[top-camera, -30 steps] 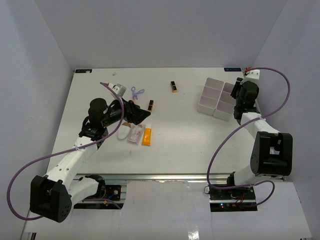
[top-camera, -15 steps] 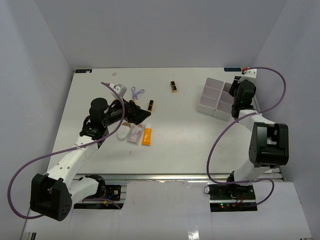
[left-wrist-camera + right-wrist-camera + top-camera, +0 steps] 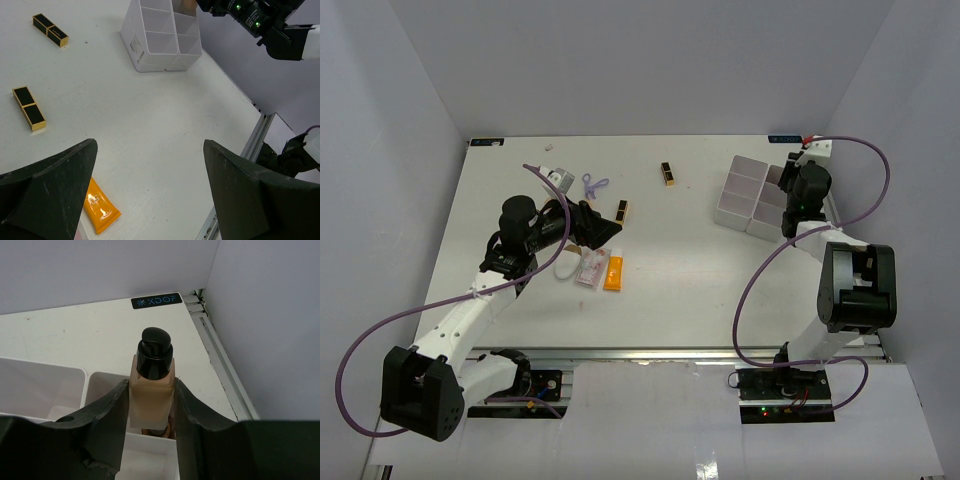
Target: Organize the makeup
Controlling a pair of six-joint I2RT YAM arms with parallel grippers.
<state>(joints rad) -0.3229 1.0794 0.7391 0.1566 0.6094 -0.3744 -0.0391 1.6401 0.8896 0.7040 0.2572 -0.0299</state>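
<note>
Gripping beige bottle (image 3: 152, 377) upright over tray (image 3: 150, 52) compartment, R pincer (image 3: 151, 400); L pincer (image 3: 149, 147) wide nr orange tube (image 3: 100, 210).

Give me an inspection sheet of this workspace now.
Surface: white table.
Job's things: beige bottle in the right pincer over the white tray; two lipstick tubes, purple looped tool, orange tube, pink packet, white oval loose on the table.
Clutter: small white bit at the far edge.
Grippers: left pincer open, empty; right pincer shut on the bottle.
Cables: one purple cable loops off each arm.
Surroundings: plain grey walls.
</note>
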